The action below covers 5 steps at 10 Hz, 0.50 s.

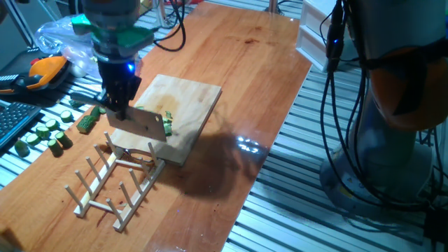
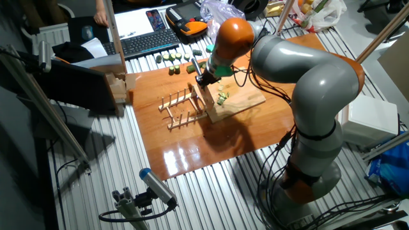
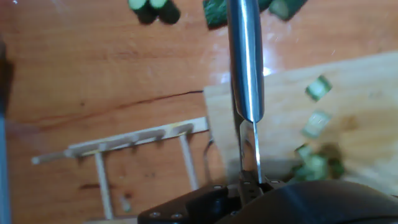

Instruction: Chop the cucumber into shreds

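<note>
Cucumber [image 1: 167,124] lies on the wooden cutting board [image 1: 189,105], already cut into several small pale-green pieces [image 3: 317,124]. The gripper [image 1: 117,106] is clenched on the knife [image 1: 143,124], beside the pieces. I judge the cutting partly done; some chunks look still too thick.

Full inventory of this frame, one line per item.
cutting board: one, pale wood, on the table beside the rack.
cucumber: a few small pale-green pieces with dark edges, on the board next to the blade.
knife: one, steel blade, held over the board's edge.
wooden rack: one, light wood pegs, in front of the board.
round cucumber slices: several, green, at the table's far end.
longer cucumber piece: one, dark green, beside the slices.
table: one, reddish-brown wood.
gripper: one, black, shut on the knife blade.
</note>
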Available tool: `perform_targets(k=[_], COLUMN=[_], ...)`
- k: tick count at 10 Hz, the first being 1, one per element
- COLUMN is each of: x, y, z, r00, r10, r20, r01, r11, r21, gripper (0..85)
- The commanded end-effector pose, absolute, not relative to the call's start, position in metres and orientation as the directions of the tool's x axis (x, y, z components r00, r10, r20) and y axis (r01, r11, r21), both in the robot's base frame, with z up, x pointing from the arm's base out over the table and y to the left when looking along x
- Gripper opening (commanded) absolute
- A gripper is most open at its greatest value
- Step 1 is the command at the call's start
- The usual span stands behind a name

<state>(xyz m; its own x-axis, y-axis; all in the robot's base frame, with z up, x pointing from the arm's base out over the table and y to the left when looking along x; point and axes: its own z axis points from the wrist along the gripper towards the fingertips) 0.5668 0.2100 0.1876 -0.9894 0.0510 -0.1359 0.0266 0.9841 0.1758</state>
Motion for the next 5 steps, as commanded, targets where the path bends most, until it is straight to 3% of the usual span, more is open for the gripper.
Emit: perform_targets(k=[1,5], x=[0.567,0.571], y=[0.211,0.220], z=[0.186,0.172], r00=[-0.989,-0.984], r10=[0.050,0.050], r20=[-0.139,-0.171], r01=[0.025,0.017], r11=[0.984,0.982], r21=[0.175,0.188], gripper=[0.0,0.0])
